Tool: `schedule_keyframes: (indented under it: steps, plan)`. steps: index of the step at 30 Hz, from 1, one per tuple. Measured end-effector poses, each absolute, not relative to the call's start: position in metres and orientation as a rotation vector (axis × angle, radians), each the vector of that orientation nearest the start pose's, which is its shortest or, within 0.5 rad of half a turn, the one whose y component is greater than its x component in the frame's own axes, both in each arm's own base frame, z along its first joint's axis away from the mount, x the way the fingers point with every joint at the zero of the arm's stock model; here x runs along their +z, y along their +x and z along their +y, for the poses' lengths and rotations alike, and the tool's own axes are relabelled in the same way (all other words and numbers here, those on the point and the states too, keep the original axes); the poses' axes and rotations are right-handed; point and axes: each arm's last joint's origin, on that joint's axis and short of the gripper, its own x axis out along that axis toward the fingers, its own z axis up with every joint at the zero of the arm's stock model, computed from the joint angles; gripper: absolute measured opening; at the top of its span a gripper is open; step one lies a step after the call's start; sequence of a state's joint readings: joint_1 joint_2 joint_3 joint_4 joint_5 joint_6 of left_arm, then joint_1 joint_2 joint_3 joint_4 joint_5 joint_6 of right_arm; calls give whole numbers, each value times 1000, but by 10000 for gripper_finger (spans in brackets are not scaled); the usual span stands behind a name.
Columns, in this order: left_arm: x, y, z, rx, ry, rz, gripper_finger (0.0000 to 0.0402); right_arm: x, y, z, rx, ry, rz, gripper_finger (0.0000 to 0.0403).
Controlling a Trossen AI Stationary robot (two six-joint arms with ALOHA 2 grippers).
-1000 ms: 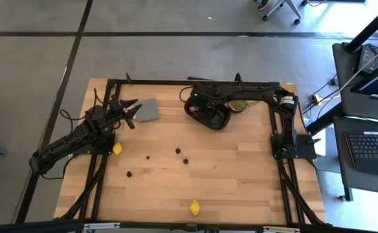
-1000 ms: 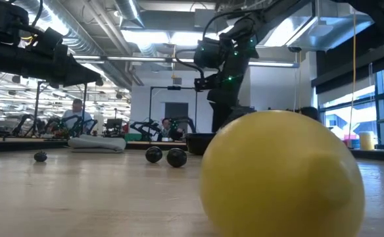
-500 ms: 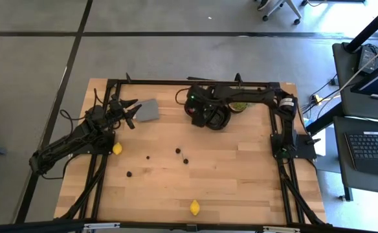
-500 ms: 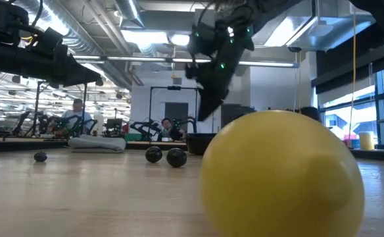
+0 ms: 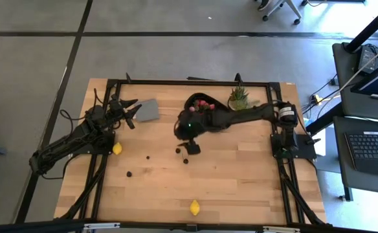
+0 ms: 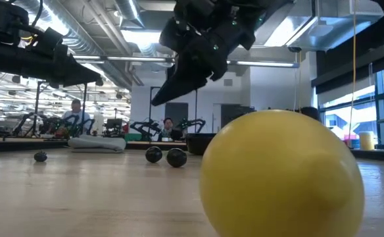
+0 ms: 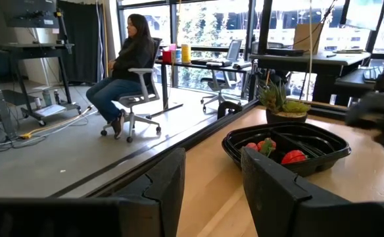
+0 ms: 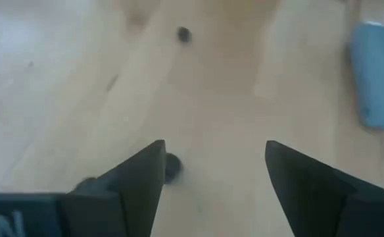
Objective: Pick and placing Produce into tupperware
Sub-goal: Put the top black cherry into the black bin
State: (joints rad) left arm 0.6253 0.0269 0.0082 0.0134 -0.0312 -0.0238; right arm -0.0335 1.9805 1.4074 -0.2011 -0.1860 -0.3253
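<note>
Wooden desk (image 5: 241, 188) carries the scattered produce; the black tray (image 7: 287, 146) at the far edge already holds some red pieces (image 7: 293, 157). Right gripper (image 8: 213, 174) hangs above the middle of the desk with its fingers (image 8: 139, 178) spread wide and empty. In its wrist view one dark berry (image 8: 172, 167) lies just beside the inner edge of one finger, not centred in the gap, and another berry (image 8: 183, 34) lies well ahead. I judge the next move needs a small sideways shift, so that the near berry sits between the fingers before going down. Being round, it has no long axis to align with. Left gripper (image 5: 128, 111) waits near the grey piece (image 5: 148, 110), fingers apart, much farther from these berries (image 5: 178, 151).
</note>
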Motion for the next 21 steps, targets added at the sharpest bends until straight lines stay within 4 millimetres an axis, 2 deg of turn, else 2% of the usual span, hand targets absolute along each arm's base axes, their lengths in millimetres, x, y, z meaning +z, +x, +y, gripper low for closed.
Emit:
schedule_keyframes:
  steps: [6, 21]
  plan:
    - [166, 80, 59, 657, -25, -3, 140, 184, 431, 10, 299, -262, 632, 261]
    - [166, 80, 59, 656, -25, -3, 140, 159, 425, 12, 291, -262, 554, 216]
